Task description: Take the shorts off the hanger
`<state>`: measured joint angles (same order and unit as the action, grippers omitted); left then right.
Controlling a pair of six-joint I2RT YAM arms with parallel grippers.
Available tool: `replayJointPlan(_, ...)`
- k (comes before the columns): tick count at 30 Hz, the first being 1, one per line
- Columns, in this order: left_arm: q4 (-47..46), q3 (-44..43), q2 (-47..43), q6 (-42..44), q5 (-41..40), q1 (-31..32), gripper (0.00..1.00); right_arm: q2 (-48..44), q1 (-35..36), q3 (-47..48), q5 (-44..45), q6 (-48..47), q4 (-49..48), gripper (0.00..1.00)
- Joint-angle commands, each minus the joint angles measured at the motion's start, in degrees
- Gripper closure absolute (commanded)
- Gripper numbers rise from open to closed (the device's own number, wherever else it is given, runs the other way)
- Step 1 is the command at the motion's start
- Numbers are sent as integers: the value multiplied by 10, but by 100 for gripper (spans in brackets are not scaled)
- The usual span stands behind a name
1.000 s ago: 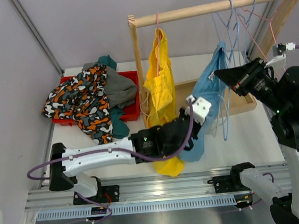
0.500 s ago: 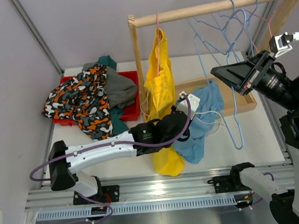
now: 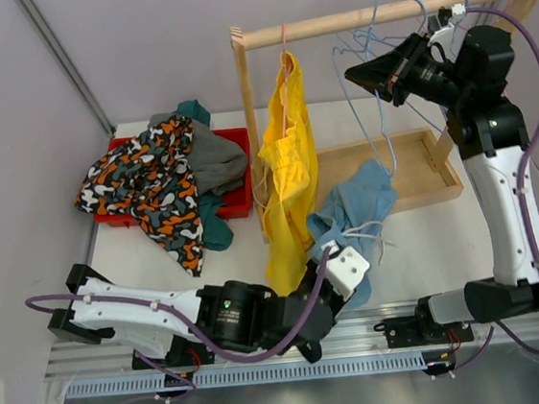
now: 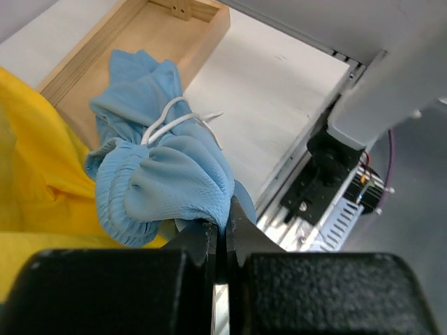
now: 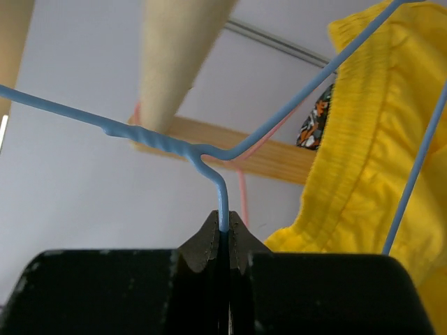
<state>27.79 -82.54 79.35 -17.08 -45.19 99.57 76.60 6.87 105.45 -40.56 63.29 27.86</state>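
Note:
The light blue shorts [image 3: 352, 211] are off their hanger, bunched low over the table's near side. My left gripper [image 3: 340, 252] is shut on their edge, as the left wrist view [image 4: 223, 225] shows, with the shorts [image 4: 164, 174] bulging above the jaws. My right gripper [image 3: 355, 75] is shut on the neck of the bare blue wire hanger [image 3: 376, 114], held up near the wooden rail [image 3: 375, 15]; it shows in the right wrist view [image 5: 225, 227] with the hanger [image 5: 209, 157]. The yellow shorts [image 3: 286, 176] hang from a pink hanger on the rail.
The camouflage shorts [image 3: 147, 181], grey shorts [image 3: 219, 157] and teal shorts [image 3: 216, 229] lie heaped on a red bin [image 3: 241, 203] at the left. The rack's wooden base tray [image 3: 423, 191] lies on the table behind the blue shorts. More empty wire hangers [image 3: 424, 22] hang at the rail's right end.
My left arm has pulled the light blue shorts down off the hanger and back toward the near edge. My right arm has raised the bare blue hanger up toward the rail.

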Motion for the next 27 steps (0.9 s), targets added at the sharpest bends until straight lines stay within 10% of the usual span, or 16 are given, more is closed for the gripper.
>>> replayJointPlan(1,82,-76,-16,-42,-74,60,100,31,-8,34,-3,-21,-41,100)
replayJointPlan(9,355,-365,96,-67,-212,146,100,14,-8,-41,14,-42,-57,100)
replayJointPlan(14,308,-457,94,89,-263,162,100,-55,-12,-133,7,-62,-53,99)
replayJointPlan(16,225,-443,65,190,-291,162,100,-73,-13,-153,4,-78,-37,81)
replayJointPlan(17,191,-437,57,234,-303,163,100,-89,-13,-169,0,-85,-33,46)
replayJointPlan(20,-10,-382,12,464,-377,168,100,-112,-21,-181,-2,-122,8,5)
replayJointPlan(23,-723,-248,-38,948,-394,171,100,-125,-40,-185,-2,-152,42,1)
replayJointPlan(24,-822,-262,-31,1136,-393,169,100,-134,-52,-187,-6,-156,51,1)
replayJointPlan(27,-956,-315,-9,1285,-389,156,100,-151,-63,-190,-1,-173,65,1)
